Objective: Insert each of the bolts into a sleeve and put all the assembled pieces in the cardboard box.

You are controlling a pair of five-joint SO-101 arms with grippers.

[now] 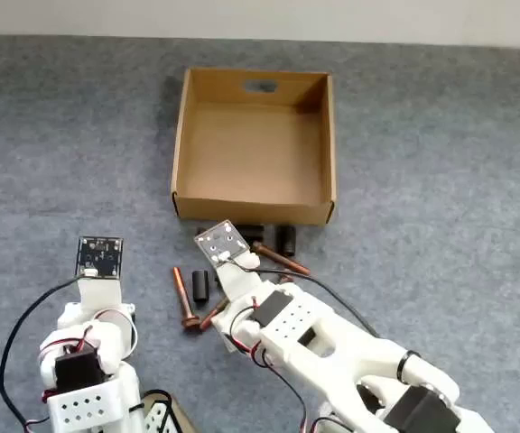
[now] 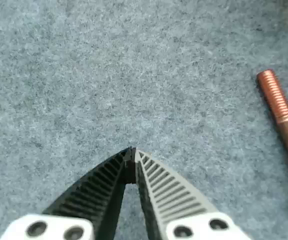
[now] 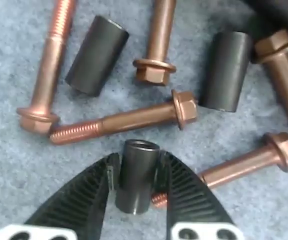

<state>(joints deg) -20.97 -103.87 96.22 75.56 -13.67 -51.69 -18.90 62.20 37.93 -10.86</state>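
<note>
One sleeve (image 3: 136, 172) lies between the open fingers of your right gripper (image 3: 138, 159). The gripper has not yet closed on it, and the sleeve's hollow end points away from the wrist.

Five bolts lie loose on the grey mat (image 1: 441, 180) around it. The nearest bolt (image 3: 124, 117) lies crosswise just past the sleeve's hollow end. A second bolt (image 3: 249, 161) slants in beside one finger, with its threaded tip close against the sleeve. A third bolt (image 3: 49, 70) lies farther out, and its head touches the threaded end of the nearest bolt. A second sleeve (image 3: 96, 55) rests on its side between the third bolt and a fourth bolt (image 3: 159, 40). A third sleeve (image 3: 227, 70) lies between the fourth bolt and a fifth bolt (image 3: 281, 70), with the head of the nearest bolt just beside it.

From the high view, this whole pile sits on the mat just in front of the front wall of the cardboard box (image 1: 180, 135), and your right arm (image 1: 314, 338) is stretched over it.

Your left gripper (image 2: 132, 152) is closed tip to tip with nothing between its fingers. It is low over bare mat, and a bolt (image 2: 281, 115) lies off to one side of it. Your left arm (image 1: 88, 361) stands apart from the pile.
</note>
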